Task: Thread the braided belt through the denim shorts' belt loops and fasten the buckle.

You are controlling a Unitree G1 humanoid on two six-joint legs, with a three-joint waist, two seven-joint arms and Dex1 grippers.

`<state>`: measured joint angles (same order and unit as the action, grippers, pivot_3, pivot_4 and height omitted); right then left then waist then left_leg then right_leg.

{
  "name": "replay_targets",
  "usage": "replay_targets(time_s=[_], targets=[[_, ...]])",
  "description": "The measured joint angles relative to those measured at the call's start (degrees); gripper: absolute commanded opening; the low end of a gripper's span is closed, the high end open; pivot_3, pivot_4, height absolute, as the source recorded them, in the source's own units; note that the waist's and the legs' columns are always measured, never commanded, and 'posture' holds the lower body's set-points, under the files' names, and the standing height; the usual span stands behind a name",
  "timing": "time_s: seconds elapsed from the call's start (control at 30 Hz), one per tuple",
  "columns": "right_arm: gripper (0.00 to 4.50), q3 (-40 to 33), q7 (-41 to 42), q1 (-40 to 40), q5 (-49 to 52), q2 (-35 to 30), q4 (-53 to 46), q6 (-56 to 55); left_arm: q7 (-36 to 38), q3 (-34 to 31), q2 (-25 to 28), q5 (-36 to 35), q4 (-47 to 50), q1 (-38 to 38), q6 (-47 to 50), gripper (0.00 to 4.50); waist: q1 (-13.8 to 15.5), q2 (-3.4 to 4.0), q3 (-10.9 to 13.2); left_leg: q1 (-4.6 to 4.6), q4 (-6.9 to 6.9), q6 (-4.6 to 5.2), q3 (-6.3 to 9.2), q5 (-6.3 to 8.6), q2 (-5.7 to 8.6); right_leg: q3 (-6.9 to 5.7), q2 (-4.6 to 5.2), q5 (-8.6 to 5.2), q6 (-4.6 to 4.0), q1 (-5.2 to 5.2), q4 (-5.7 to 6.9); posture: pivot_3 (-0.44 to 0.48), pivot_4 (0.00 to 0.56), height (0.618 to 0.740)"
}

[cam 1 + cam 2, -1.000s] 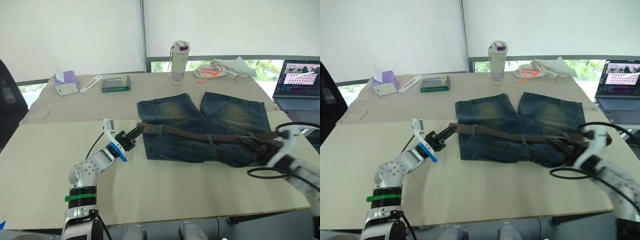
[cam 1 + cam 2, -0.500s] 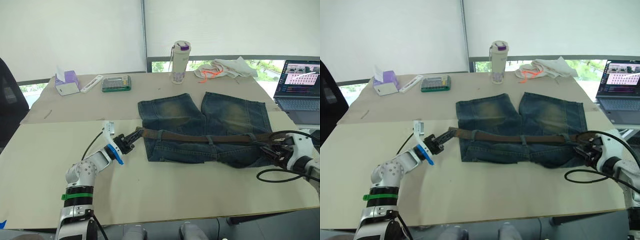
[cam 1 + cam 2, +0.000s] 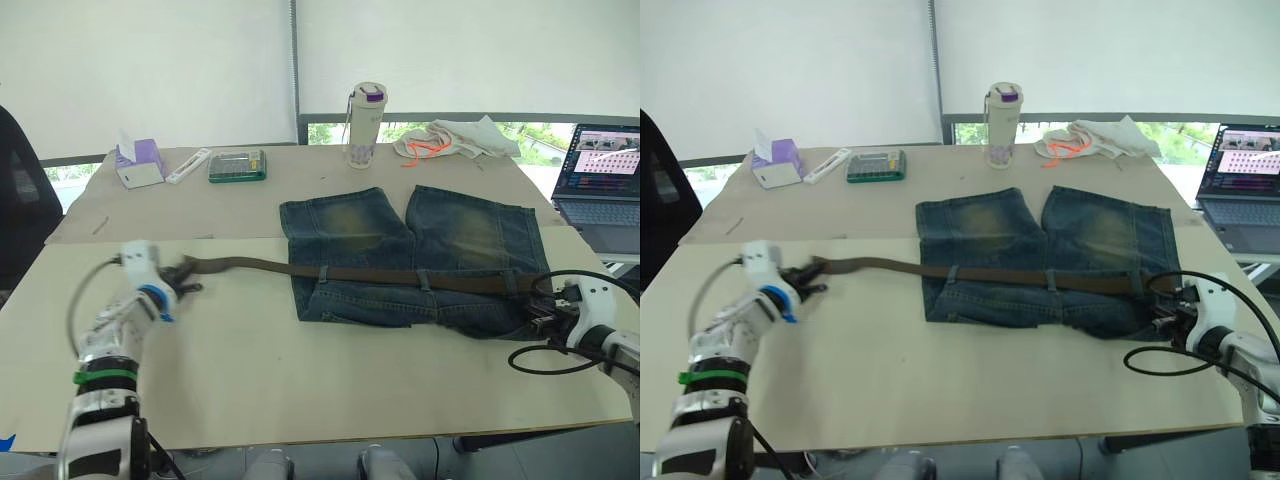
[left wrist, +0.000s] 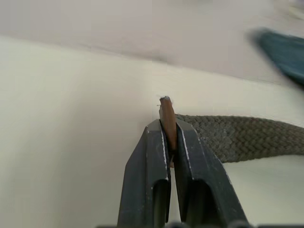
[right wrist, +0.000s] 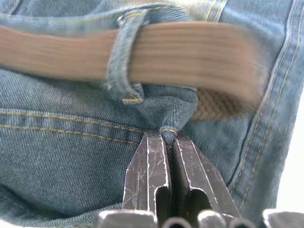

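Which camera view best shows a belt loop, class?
The right wrist view: one belt loop sits close up, wrapped over the belt. In the eye views the loops are just small denim strips crossing it.

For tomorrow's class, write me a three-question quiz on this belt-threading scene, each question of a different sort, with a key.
1. True or false: the left pincer is shut on the tip of the braided belt.
2. What does the right pincer grip?
A. the buckle
B. a fold of the denim shorts just below a belt loop
C. the laptop
3. Fill in: the belt's free end lies on the table off the shorts' ____ edge, robot's side.

Key: 1 true. 2 B. 3 left.
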<state>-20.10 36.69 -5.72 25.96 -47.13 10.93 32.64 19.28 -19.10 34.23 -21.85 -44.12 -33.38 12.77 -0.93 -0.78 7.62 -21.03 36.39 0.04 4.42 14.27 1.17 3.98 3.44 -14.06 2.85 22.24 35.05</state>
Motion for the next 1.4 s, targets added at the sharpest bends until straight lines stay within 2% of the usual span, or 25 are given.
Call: replay_targets(time_s=[0.17,0.3,0.37,0.5,0.6,0.67,0.73,0.8,0.97,1.07,1.2,1.4], targets=[[0.03,-0.76,-0.09,0.51,0.07,1.25,-1.55,0.29,-4.44,-1.68,1.38,2.79,-9.36,-2.6,-7.03,0.0,0.25,-0.05,0.01,-0.01,0.01,-0.04,0.0,-0.02,0.04,-0.02,0.08,0.02,0.05,-0.02,0.02,0.0,0.15,0.74],[0.03,-1.27,0.11,1.2,0.05,1.53,-1.77,-0.01,-3.41,-1.74,0.72,3.49,-10.34,-2.79,-8.33,0.0,0.28,-0.06,-0.02,-0.01,0.01,-0.04,-0.01,-0.02,0.03,-0.03,0.08,0.02,0.05,-0.02,0.05,0.0,0.15,0.74],[0.8,-1.64,0.86,1.96,0.05,1.53,-2.31,-0.49,-2.37,-1.74,-0.08,3.5,-10.18,-2.74,-8.76,0.0,0.41,-0.04,-0.02,-0.01,0.01,-0.04,-0.04,-0.03,0.03,-0.04,0.08,0.02,0.05,-0.02,0.06,0.0,0.15,0.74],[2.04,-3.64,4.6,3.74,1.94,0.95,-5.34,-0.06,-0.41,-1.72,-0.74,3.51,-9.43,-2.42,-8.67,0.0,0.38,0.0,-0.04,-0.01,0.01,-0.04,-0.06,-0.03,0.04,-0.03,0.08,0.02,0.05,-0.02,0.08,0.0,0.15,0.74],[3.15,-3.96,8.78,4.3,2.68,-2.65,-7.43,0.4,1.36,-1.61,-1.15,3.52,-8.69,-2.21,-8.36,0.0,0.35,0.01,-0.04,-0.01,0.03,-0.03,-0.1,-0.03,0.08,-0.04,0.08,0.02,0.06,-0.03,0.08,0.0,0.15,0.74],[3.79,-3.92,10.36,2.13,3.02,-4.86,-7.19,0.92,1.85,-1.57,-1.12,3.62,-8.58,-2.11,-7.99,0.0,0.23,0.01,-0.03,0.0,0.04,-0.03,-0.11,-0.03,0.1,-0.03,0.07,0.02,0.05,-0.04,0.09,0.0,0.15,0.74],[4.48,-3.41,10.83,-4.27,2.92,-6.43,-4.69,1.95,2.15,-1.45,-1.19,3.85,-8.51,-2.07,-7.71,0.0,0.07,0.03,-0.04,0.05,0.07,-0.03,-0.1,-0.03,0.09,-0.02,0.07,0.03,0.04,-0.04,0.14,0.0,0.15,0.74],[4.48,-2.25,10.77,-9.7,2.17,-7.26,-1.98,2.64,2.33,-1.3,-1.65,3.88,-8.28,-2.22,-7.68,0.0,0.1,0.03,-0.05,0.07,0.06,-0.03,-0.13,-0.03,0.07,-0.07,0.02,0.02,0.04,-0.07,0.13,0.0,0.15,0.74],[4.48,8.29,11.5,-19.32,-3.41,-7.2,9.63,5.72,2.71,-1.26,-2.31,3.87,-7.31,-1.97,-7.6,0.0,0.37,0.03,-0.06,-0.03,0.06,-0.04,-0.16,-0.04,0.06,-0.08,0.12,0.03,0.02,0.01,0.12,0.0,0.15,0.74],[4.48,11.9,12.23,-23.3,-5.05,-6.14,15.7,8.45,2.58,-1.38,-2.9,3.79,-5.59,-1.02,-7.44,0.0,0.48,0.06,-0.06,-0.05,0.07,-0.04,-0.11,-0.04,0.09,-0.05,0.19,0.03,0.02,0.01,0.12,0.0,0.15,0.74],[3.3,12.83,13.45,-25.95,-6.06,-5.69,20.17,9.17,2.26,-1.8,-3.2,3.57,-3.51,0.43,-6.93,0.0,0.42,0.07,-0.07,-0.04,0.07,-0.05,-0.03,-0.03,0.08,-0.05,0.2,0.03,0.03,0.01,0.12,0.0,0.15,0.74],[1.25,12.39,16.27,-26.53,-5.49,-5.75,20.24,9.28,1.31,-3.36,-3.18,3.34,-2.16,1.99,-6.3,0.0,-0.11,0.11,-0.1,0.02,0.06,-0.05,-0.01,-0.03,0.03,-0.04,0.1,0.04,0.02,0.02,0.2,0.0,0.15,0.74]])
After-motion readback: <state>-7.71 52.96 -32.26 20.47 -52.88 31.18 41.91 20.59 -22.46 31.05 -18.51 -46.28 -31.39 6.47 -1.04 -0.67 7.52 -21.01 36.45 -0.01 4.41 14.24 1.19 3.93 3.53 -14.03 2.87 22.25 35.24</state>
